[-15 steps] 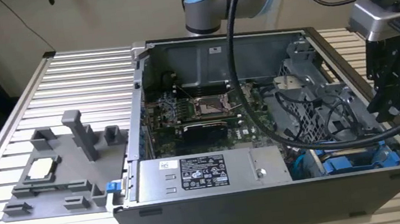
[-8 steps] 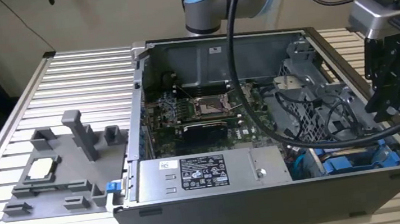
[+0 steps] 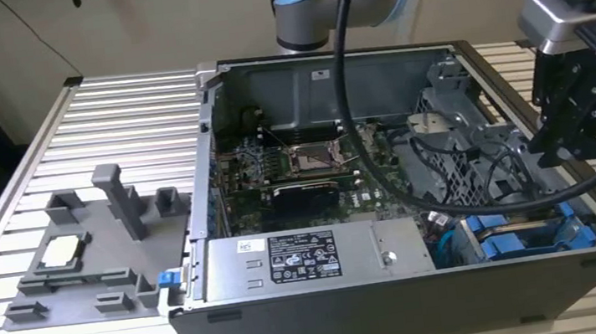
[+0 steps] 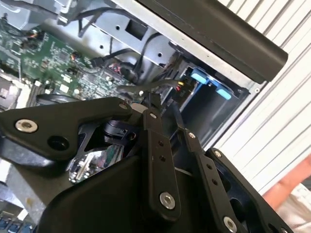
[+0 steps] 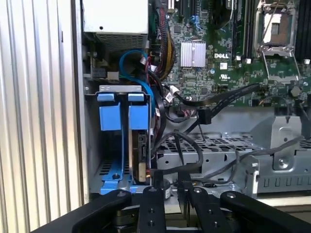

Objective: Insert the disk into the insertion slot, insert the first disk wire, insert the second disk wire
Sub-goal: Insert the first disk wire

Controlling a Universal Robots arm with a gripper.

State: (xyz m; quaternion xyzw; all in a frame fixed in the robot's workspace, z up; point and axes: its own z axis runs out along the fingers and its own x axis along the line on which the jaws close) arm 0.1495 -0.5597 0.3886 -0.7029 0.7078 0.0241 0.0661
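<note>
Disk was found seated edge-on in the insertion slot, just beside its blue fittings. The work stood, in my judgement, at the first wire. The gripper hung tips-down over the bay's open end, at the exterior view's right, near loose black cables. I could not tell the jaws' state, as the cables crossed them. Seating a wire would call for square alignment with the disk's connector edge.

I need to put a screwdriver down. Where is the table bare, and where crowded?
The slatted table is bare behind the grey fixture, on the exterior view's left of the computer case. Crowded: cables around the blue-fitted drive slot.
</note>
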